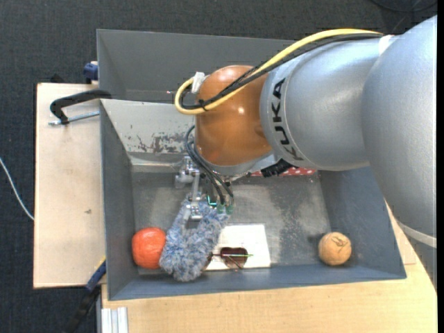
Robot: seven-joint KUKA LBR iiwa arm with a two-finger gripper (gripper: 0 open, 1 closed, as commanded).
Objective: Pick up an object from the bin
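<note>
Fuzzy cloth, speckled grey-blue, lies at seven o'clock in the bin, its upper end right under the gripper. (Photographer)
Is it gripped? (Desk)
Cannot tell; the view does not settle how wide the gripper stands. (Photographer)
Risks from here? (Desk)
Limp fabric may slip free or trail on a lift. It would likely nudge the orange ball touching it at nine o'clock, or drag the white card at three o'clock. (Photographer)
</note>
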